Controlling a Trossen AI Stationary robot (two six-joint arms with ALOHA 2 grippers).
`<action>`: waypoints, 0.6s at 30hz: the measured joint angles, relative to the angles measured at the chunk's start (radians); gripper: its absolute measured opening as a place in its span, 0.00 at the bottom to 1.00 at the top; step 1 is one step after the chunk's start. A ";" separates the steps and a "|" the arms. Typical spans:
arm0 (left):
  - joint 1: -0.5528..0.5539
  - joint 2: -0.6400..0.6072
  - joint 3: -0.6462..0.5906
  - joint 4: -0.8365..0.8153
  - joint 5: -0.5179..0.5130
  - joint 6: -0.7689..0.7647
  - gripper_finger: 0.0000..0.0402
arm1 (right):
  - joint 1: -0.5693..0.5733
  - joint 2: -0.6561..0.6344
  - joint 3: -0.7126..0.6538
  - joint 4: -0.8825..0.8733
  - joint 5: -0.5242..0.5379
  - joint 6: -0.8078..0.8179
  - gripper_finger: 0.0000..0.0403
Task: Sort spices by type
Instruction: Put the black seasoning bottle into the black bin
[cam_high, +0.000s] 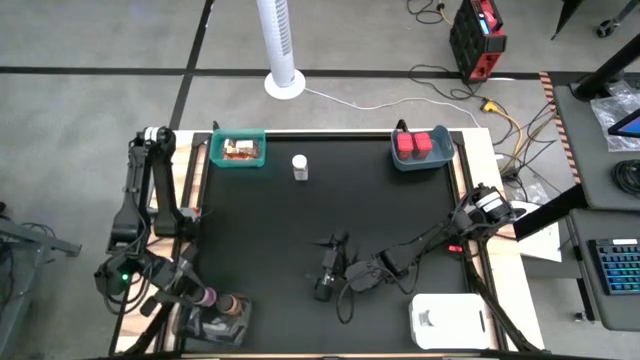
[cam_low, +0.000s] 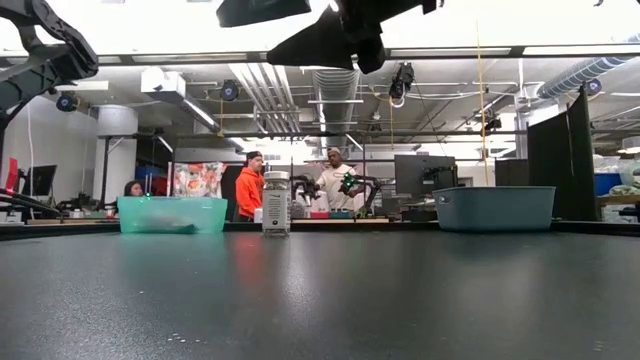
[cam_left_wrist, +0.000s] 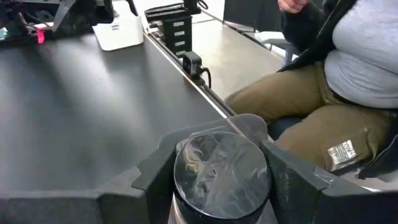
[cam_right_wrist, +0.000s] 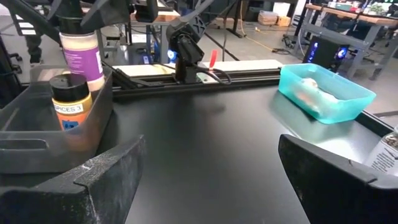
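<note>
My left gripper (cam_high: 205, 297) (cam_left_wrist: 222, 168) is at the table's near left corner, shut on a purple-labelled jar (cam_right_wrist: 81, 53). The jar is over a clear tray (cam_high: 215, 322) where an amber jar (cam_right_wrist: 71, 102) stands upright. My right gripper (cam_high: 327, 270) (cam_right_wrist: 211, 168) hangs open over the table's middle, pointing left and touching nothing. A white-capped bottle (cam_high: 300, 167) (cam_low: 276, 203) stands alone near the far edge. Packets lie in the teal bin (cam_high: 238, 150). Two red boxes sit in the blue-grey bin (cam_high: 420, 147). My left gripper pinches the purple-labelled jar between its two fingers at the jar's top (cam_left_wrist: 222, 171), on the shiny lid. One finger (cam_left_wrist: 155, 177) is on each side, and they slant down from above. The jar stays upright. Whether its base rests in the tray cannot be told.
A white tray (cam_high: 447, 318) sits at the near right corner. A seated person (cam_left_wrist: 336, 99) is close beyond the table's edge by the left arm. People stand in the room behind the far edge. Bare black tabletop lies between the bins and the right gripper.
</note>
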 joint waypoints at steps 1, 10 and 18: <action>0.000 -0.003 0.000 0.001 0.000 0.000 0.47 | -0.001 0.000 0.000 0.000 0.000 0.000 0.89; 0.000 -0.022 0.036 -0.053 0.044 -0.010 0.47 | -0.005 0.001 0.000 -0.008 0.000 0.002 0.89; 0.000 -0.010 -0.009 -0.018 0.027 -0.083 0.47 | -0.005 0.001 0.000 -0.015 -0.003 0.019 0.89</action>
